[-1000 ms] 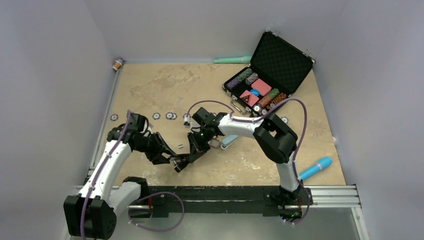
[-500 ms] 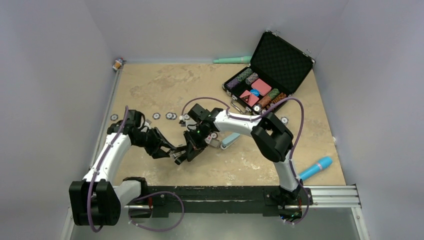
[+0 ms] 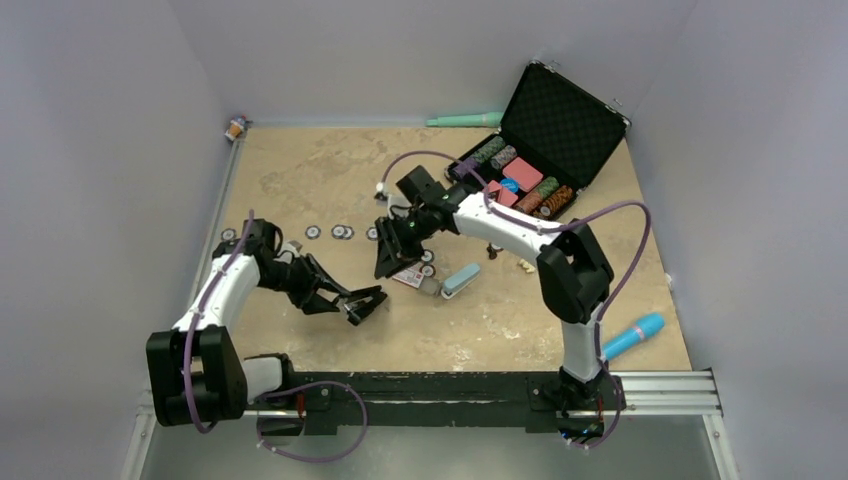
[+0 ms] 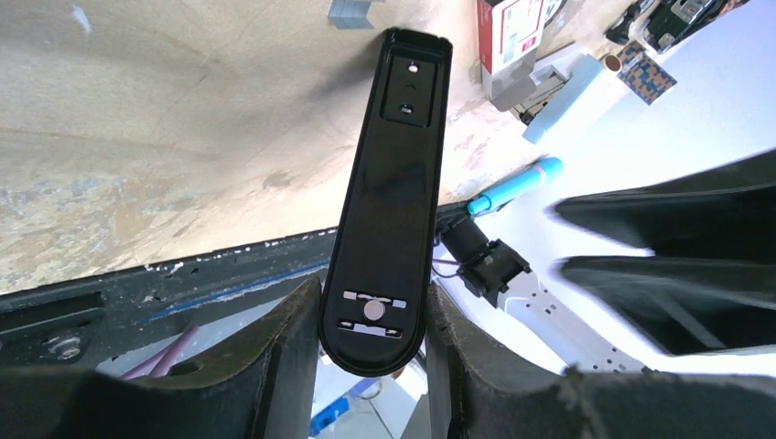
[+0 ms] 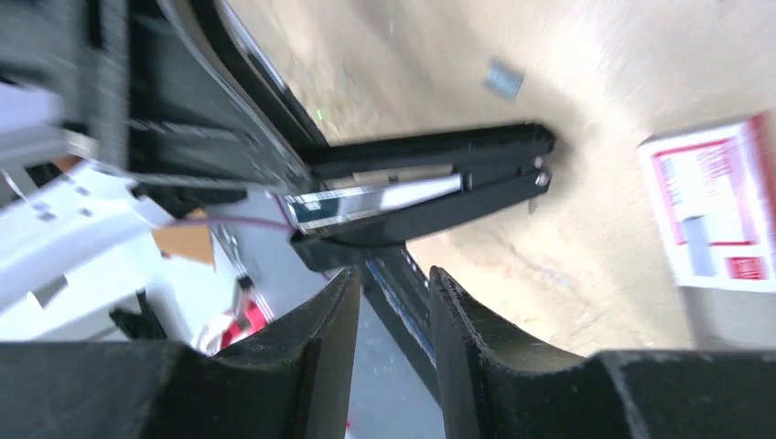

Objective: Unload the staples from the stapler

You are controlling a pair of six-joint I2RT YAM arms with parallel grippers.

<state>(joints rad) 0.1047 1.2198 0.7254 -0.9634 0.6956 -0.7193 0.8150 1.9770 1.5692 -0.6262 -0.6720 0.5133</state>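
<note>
Top view: right hand (image 3: 386, 266) has backed off the stapler (image 3: 370, 299); left wrist: left hand (image 4: 371, 366) clamped on its base end; right wrist: fingers (image 5: 316, 357) apart and empty, stapler hinged open, likely staples (image 5: 503, 80) on the tabletop (image 5: 595, 55) just past its tip, so unloading looks done.

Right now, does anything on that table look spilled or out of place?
Yes. Several poker chips lie scattered in a loose row on the table, outside the open case that holds the rest. The stapler, clamped in the left gripper, gapes open at its hinge.
</note>
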